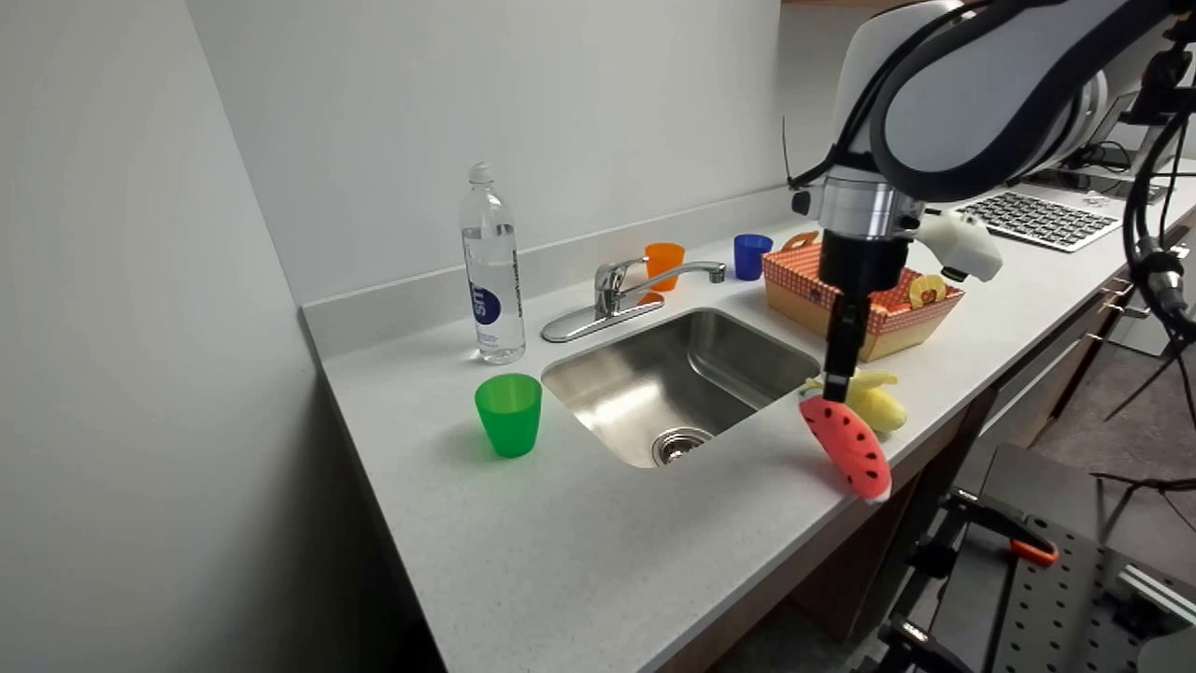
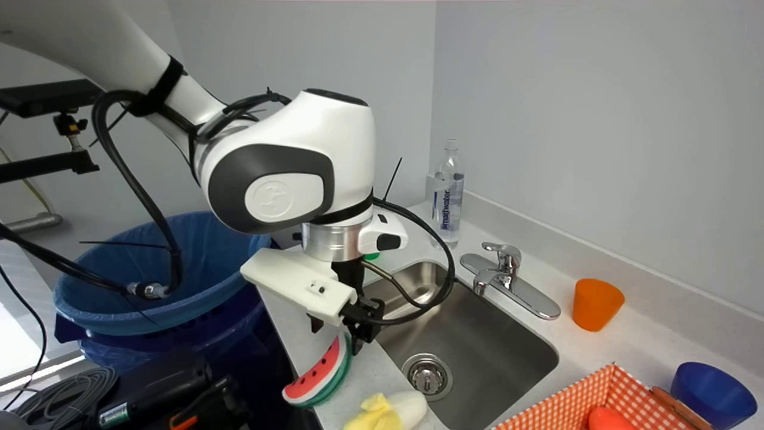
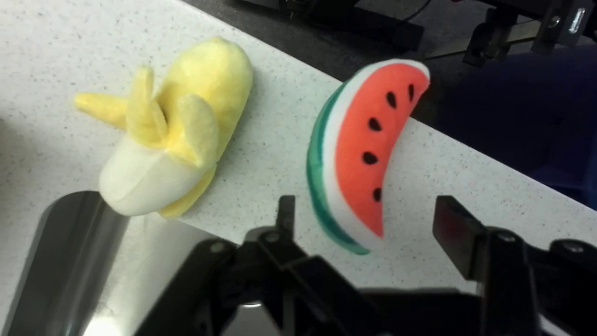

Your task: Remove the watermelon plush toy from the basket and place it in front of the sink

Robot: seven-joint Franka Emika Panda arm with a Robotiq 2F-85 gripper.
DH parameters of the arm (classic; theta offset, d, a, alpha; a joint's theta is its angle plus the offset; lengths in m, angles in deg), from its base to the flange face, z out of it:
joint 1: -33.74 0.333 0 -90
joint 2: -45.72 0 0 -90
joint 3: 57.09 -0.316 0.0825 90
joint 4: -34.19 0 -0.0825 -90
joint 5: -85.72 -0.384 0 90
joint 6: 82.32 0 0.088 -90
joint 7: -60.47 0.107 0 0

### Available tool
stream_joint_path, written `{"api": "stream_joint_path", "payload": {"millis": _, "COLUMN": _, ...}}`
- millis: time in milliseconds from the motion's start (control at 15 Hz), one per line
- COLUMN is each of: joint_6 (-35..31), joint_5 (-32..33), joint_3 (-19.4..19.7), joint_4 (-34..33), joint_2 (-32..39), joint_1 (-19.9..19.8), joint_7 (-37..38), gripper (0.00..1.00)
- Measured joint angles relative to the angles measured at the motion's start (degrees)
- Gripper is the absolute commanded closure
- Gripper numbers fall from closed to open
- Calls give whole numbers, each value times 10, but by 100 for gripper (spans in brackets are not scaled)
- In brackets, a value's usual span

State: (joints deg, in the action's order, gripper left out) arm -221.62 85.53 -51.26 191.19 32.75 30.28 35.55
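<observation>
The watermelon plush toy (image 3: 359,149), a red slice with dark specks and a green rim, is just released and still in the air over the counter between the sink (image 3: 116,280) and the front edge. Its far tip reaches past the edge in the wrist view. It also shows in both exterior views (image 1: 846,444) (image 2: 322,373). My gripper (image 3: 366,214) is open above it, with the near end of the toy between the fingers and gaps on both sides. The gripper also shows in an exterior view (image 2: 337,335). The basket (image 1: 794,308), with red checked lining, stands beside the sink; it is partly cut off in an exterior view (image 2: 555,397).
A banana plush (image 3: 205,93) lies close beside the toy. A green cup (image 1: 509,416), a water bottle (image 1: 493,280) and the faucet (image 1: 612,290) stand round the sink. Orange (image 1: 664,266) and blue (image 1: 750,257) cups stand along the back. The floor drops away past the counter edge.
</observation>
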Motion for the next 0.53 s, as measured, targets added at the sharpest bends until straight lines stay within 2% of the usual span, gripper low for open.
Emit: {"api": "stream_joint_path", "payload": {"millis": 533, "joint_6": -2, "joint_5": 1, "joint_3": 8, "joint_4": 0, "joint_2": -1, "joint_1": -4, "joint_7": 12, "gripper": 0}}
